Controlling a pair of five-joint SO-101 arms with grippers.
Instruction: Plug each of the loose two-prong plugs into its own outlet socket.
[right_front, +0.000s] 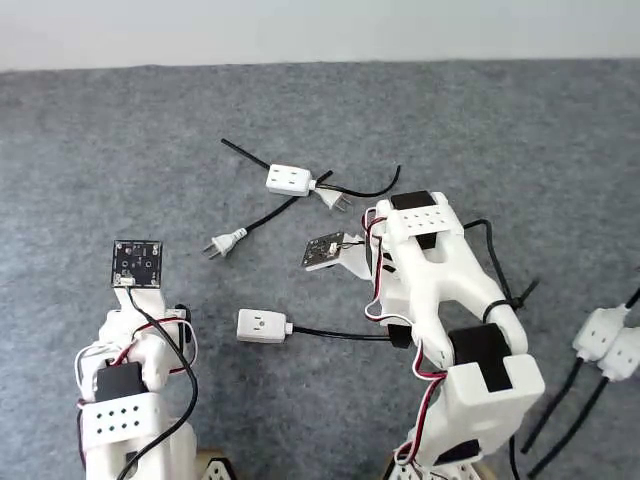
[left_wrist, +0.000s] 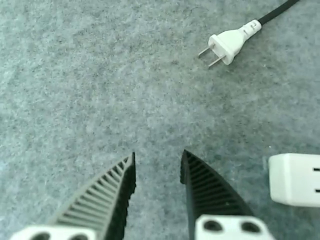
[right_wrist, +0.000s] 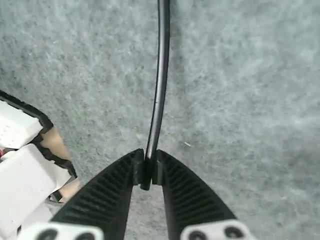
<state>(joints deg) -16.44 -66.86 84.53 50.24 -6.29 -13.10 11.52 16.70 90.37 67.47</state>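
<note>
Plug (right_front: 226, 243) loose a little to 9 o'clock of the middle of the counter (right_front: 500, 130), prongs toward 8 o'clock, lead (right_front: 265, 222) trailing off toward 2 o'clock. Second plug (right_front: 334, 200) at 2 o'clock from the first, also loose, prongs toward 4 o'clock. Lies just beside the far outlet (right_front: 287, 179), at that outlet's 4 o'clock corner, not seated in it. Near outlet (right_front: 262, 325) at 6 o'clock from the first plug, well apart from both plugs, slots facing up. Cord (right_front: 340, 334) from it running toward 3 o'clock and passing under the right arm (right_front: 440, 270).

Right tool (right_wrist: 147, 155) clamped on a black cord (right_wrist: 159, 75), jaws pressed together around it just above the counter. Cannot tell from the wrist view which outlet or plug that cord belongs to. Left tool (left_wrist: 157, 159) low over bare counter, jaws apart, gripping nothing; first plug and a corner of the near outlet ahead of it in its wrist view. Left arm (right_front: 120, 420) at 7 o'clock of the counter, right arm at 5 o'clock, stretched toward the centre.

Two white blocks (right_front: 610, 340) with black cords at the 4 o'clock edge, well apart from plugs and outlets.
</note>
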